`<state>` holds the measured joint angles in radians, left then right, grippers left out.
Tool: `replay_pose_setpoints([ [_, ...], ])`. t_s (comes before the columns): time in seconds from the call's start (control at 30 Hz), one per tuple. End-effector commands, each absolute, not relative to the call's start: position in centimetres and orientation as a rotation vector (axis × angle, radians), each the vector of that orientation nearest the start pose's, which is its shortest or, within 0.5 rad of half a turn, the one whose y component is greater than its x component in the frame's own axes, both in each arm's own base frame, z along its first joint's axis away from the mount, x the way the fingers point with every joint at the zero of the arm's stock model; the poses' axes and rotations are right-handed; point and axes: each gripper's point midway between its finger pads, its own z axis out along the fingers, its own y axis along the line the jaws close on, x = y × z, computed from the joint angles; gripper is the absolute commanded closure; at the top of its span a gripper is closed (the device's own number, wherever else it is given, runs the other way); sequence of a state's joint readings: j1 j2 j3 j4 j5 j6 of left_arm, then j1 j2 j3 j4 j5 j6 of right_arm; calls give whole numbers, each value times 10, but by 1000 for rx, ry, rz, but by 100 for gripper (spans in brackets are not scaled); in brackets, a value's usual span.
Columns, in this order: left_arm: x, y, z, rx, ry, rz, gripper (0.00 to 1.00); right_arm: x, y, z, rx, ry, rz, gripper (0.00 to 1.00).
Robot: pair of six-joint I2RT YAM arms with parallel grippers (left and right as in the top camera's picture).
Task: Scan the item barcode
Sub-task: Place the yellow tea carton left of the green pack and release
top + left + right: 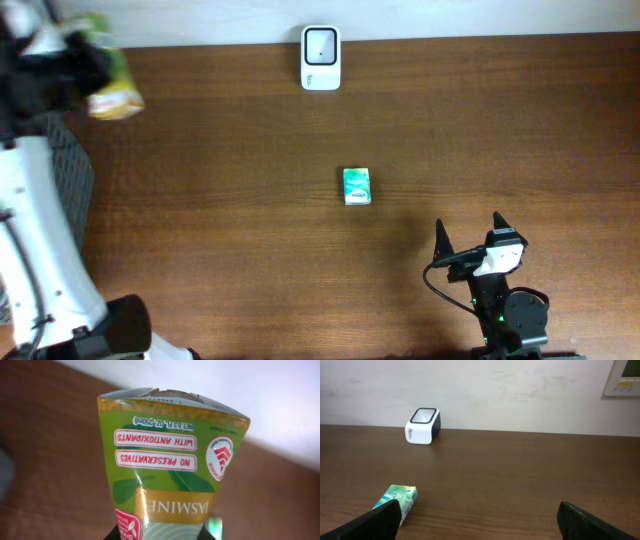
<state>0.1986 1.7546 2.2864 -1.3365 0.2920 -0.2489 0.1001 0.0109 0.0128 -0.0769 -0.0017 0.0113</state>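
Green, glossy card drink carton, top end pinched to a creased seam: clamped in my left claw, whose dark fingertips only just show at the lower edge of the left wrist view. The jaws stand narrow, pressed on the carton's sides. Print reads upside down to me: a yellow band marked JASMINE, two white labels outlined in red, and a round white-and-red badge. Seen from overhead, the carton hangs over the table's far left corner, well apart from the scanner.

Black, tapered fingers of my right claw: spread wide, gripping nothing, low over the near right part of the table.

Brown wood-grain table, matte, with fine streaks running sideways.

Teal-and-white small paper box, rectangular and slightly crumpled: lying flat near the table's middle, ahead and to the left of my right claw, touching neither claw.

White plastic scanner, a rounded block with a dark square window on top: standing at the table's far edge, beyond the small box.

Off-white wall, smooth, with faint scuffs, behind the scanner.
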Motion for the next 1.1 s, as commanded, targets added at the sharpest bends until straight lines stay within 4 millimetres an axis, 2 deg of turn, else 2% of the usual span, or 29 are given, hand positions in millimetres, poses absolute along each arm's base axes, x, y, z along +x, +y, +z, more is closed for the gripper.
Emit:
replay_pose_setpoints([
  [0.0,409,-32,345,-109,2500,-346,95,244,27,156,-84,1647,96,1],
  [0.07,399,-64,313,18,2635,-327,96,245,27,156,-84,1647,95,1],
  [0.1,396,-74,299,60,2689,-310,96,245,27,156,-84,1647,95,1],
  [0.13,393,-84,276,106,2761,-253,98,245,27,156,-84,1647,95,1],
  [0.33,397,-126,215,245,2876,-226,93,245,27,156,-84,1647,95,1],
  [0.5,386,-163,121,365,3014,-211,96,245,27,156,-84,1647,95,1],
  [0.63,377,-182,68,411,3053,-208,95,245,27,156,-84,1647,95,1],
  [0.7,372,-190,52,441,3058,-206,92,245,27,156,-84,1647,95,1],
  [0.73,369,-195,46,462,3057,-206,86,245,27,156,-84,1647,95,1],
  [0.77,368,-200,42,479,3055,-206,79,245,27,156,-84,1647,95,1],
  [0.87,370,-206,39,495,3040,-211,43,245,27,156,-84,1647,95,1],
  [0.9,372,-207,39,495,3033,-214,37,245,27,156,-84,1647,95,1],
  [1.0,382,-203,47,469,3013,-211,33,245,27,156,-84,1647,95,1],
  [1.07,395,-195,70,423,2994,-217,33,245,27,156,-84,1647,95,1],
])
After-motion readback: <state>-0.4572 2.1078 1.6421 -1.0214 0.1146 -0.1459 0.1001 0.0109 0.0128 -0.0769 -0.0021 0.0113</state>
